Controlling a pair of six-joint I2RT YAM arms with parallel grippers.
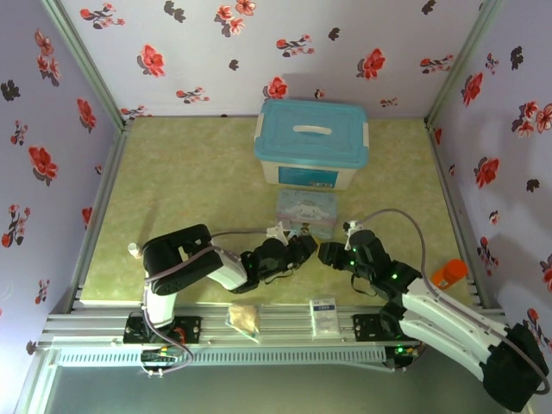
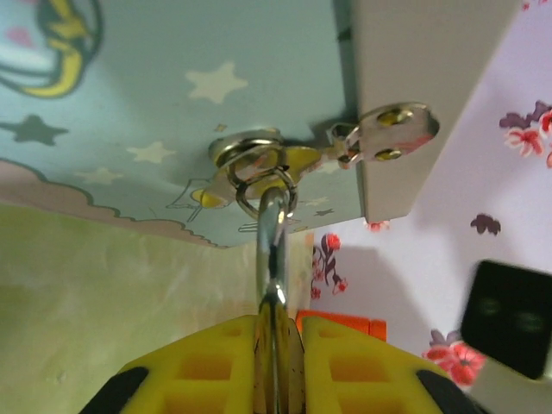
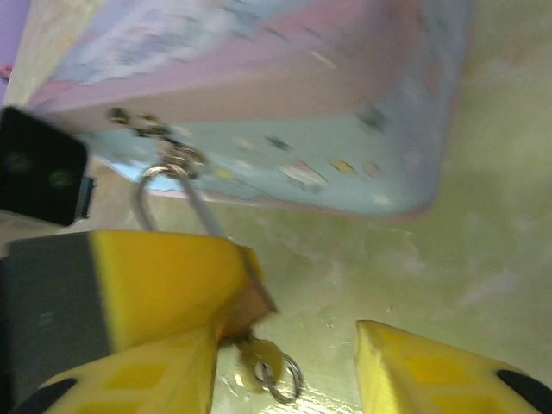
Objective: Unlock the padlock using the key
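Padlock (image 2: pixel 274 250) between the left fingers (image 2: pixel 203 371)

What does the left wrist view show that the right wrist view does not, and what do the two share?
Only the left wrist view: an orange object beyond the tin. Only the right wrist view: the key with its small ring, at the bottom of the padlock, and the right gripper open around it. Both: the padlock's shackle hooked through the tin's hasp, with the left gripper shut on the padlock.
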